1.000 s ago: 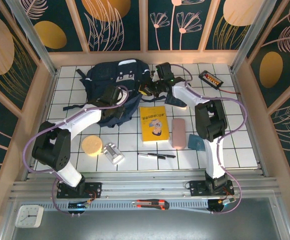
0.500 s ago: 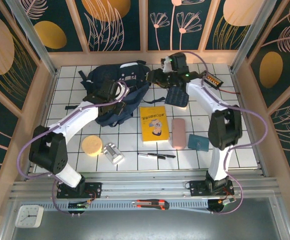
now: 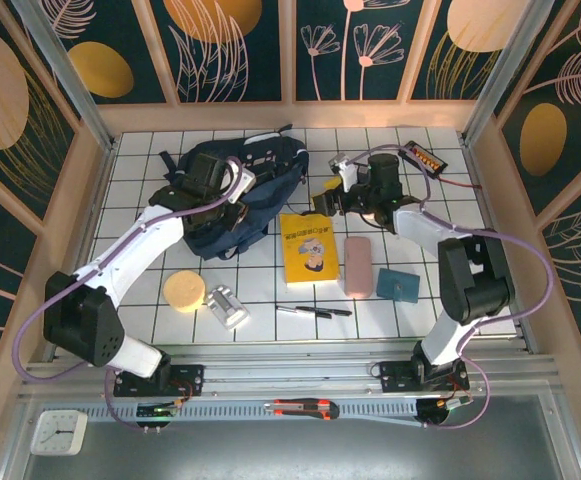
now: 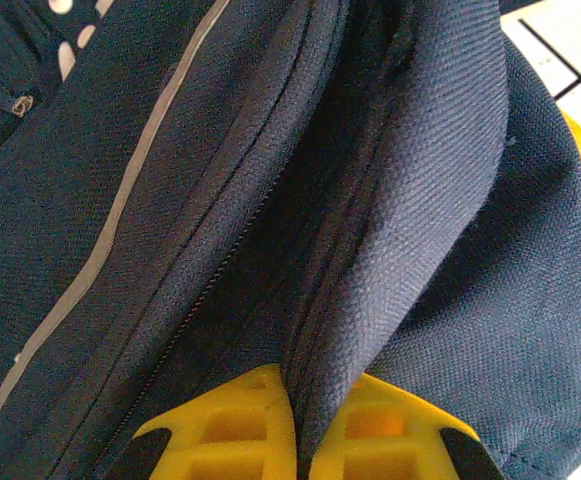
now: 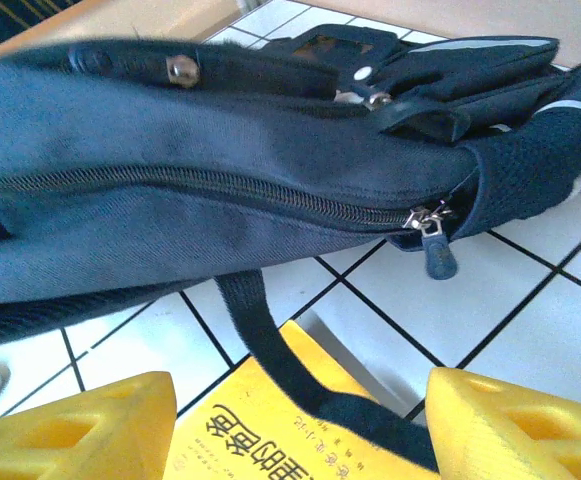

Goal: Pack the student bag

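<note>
The large dark navy fabric backpack (image 3: 270, 182) lay on its side at the far centre-left of the white gridded table (image 3: 490, 300). No contents could be seen in it. In the right wrist view the long zip ran closed up to its dangling pull (image 5: 431, 226). In the left wrist view the dark seam between the fabric folds gave no sight of the inside.

The left gripper (image 4: 298, 420) was closed on the backpack, its yellow fingers (image 4: 220, 430) pinching a raised fold of navy cloth beside the pale stripe (image 4: 120, 215). The right gripper (image 3: 328, 198) stood just off the backpack's right end with its jaws wide apart and nothing held. A black webbing strap (image 5: 270, 350) trailed between its fingers, over the yellow paperback book (image 3: 307, 247).

Loose on the table were a pink oblong case (image 3: 356, 265), a teal flat wallet (image 3: 402, 285), a black pen (image 3: 315, 311), a round yellow sponge (image 3: 184, 291) and a clear jar on its side (image 3: 228, 306).

The left wrist covered part of the backpack from overhead. The book's printed title was too small to read.
</note>
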Controlling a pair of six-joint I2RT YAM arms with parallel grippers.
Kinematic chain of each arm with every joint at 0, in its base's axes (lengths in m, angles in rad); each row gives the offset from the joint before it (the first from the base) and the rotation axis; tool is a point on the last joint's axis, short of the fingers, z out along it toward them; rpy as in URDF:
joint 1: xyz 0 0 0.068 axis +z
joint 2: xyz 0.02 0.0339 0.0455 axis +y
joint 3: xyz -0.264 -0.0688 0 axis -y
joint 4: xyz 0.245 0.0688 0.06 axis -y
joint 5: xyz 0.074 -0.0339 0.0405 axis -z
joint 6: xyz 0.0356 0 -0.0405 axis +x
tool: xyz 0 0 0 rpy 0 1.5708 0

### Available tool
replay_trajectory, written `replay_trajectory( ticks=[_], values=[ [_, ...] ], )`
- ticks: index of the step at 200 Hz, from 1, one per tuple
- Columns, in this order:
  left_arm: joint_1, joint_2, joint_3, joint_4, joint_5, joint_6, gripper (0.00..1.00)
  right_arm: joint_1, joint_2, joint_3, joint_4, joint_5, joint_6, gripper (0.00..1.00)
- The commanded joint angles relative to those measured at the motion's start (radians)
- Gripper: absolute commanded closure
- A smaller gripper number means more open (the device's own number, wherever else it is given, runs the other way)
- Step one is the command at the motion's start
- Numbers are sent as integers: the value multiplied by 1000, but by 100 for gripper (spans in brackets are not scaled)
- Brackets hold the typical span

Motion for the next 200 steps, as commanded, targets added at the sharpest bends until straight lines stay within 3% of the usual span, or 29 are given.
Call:
replay_trajectory(
  ticks=[1, 111, 200],
  values=[
    [4, -64, 26, 51, 49, -15, 100, 4, 43, -10, 170, -35, -108, 33],
    [4, -66, 9, 49, 53, -12, 100, 46, 255, 123, 287, 80, -159, 32],
    [5, -64, 15, 44, 50, -12, 100, 56, 341, 196, 287, 91, -141, 34]
  ],
)
